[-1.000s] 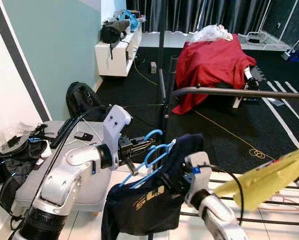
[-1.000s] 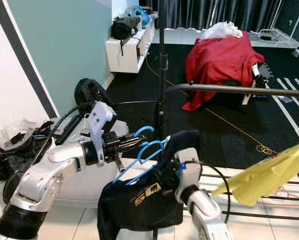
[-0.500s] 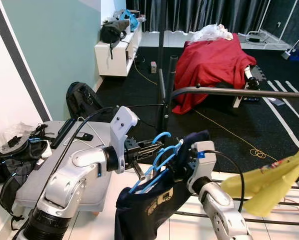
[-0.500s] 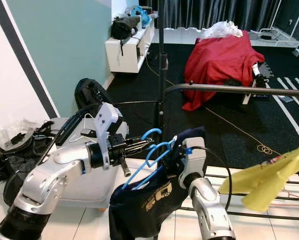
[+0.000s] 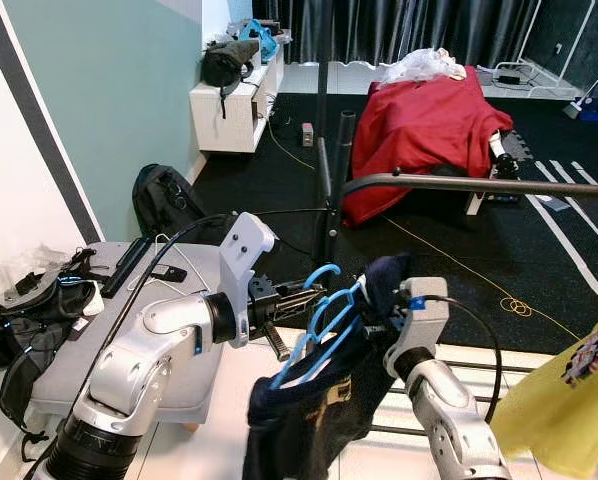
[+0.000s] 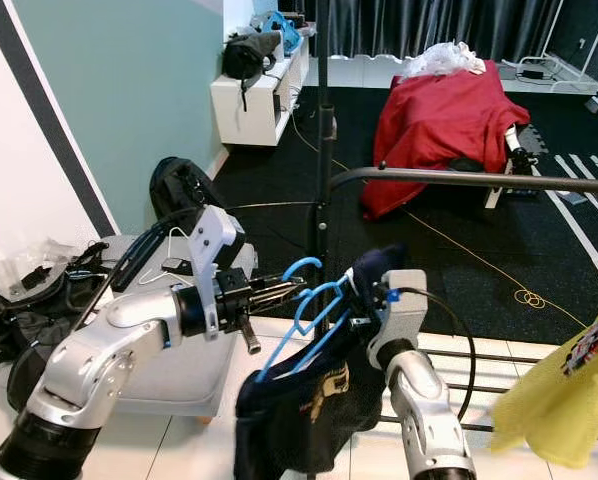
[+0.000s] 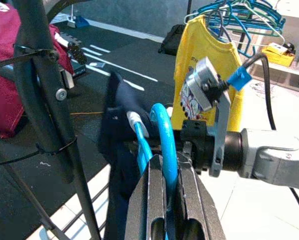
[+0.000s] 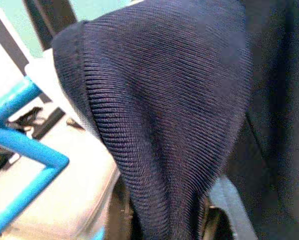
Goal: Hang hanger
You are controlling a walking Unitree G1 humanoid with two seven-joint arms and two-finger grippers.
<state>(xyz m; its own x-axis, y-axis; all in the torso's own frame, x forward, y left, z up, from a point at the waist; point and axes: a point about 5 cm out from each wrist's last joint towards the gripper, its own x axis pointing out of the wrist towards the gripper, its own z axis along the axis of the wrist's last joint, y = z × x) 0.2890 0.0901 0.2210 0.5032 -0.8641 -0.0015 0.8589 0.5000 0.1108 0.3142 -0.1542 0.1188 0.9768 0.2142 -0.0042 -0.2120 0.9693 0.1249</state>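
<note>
**A:** Blue plastic: that is the hanger [image 5: 319, 320], and your left hand [image 7: 165, 200] has its two fingers clamped on the neck just below the hook, as the left wrist view shows. The hanger sits in front of the robot's chest, between the two arms, below and on the near side of the dark rail [image 5: 479, 185].

**B:** And the right hand?

**A:** Your right hand [image 5: 384, 325] is buried in the collar of the navy shirt [image 5: 314, 410] that hangs from the hanger. You cannot tell whether its fingers are apart or together; the right wrist view gives you ribbed navy knit and a blue bar of the hanger beside it.

**B:** How should you carry the step through?

**A:** As a judgement: keep the left hand's clamp firm and the hook upright, raise it clear above the rail, then lower it so the hook's opening passes over the bar. Steer away from the upright black pole [image 5: 324, 170], which stands close behind the hook. Let the right hand steady the collar so the shirt does not slide off a shoulder, and mind the yellow shirt [image 5: 564, 405] hanging at the robot's right.

**B:** Any writing to read?

**A:** The navy shirt bears a gold print, folded and not legible. The yellow shirt carries a coloured graphic, too small to read. No brand can be made out on the hanger.
</note>
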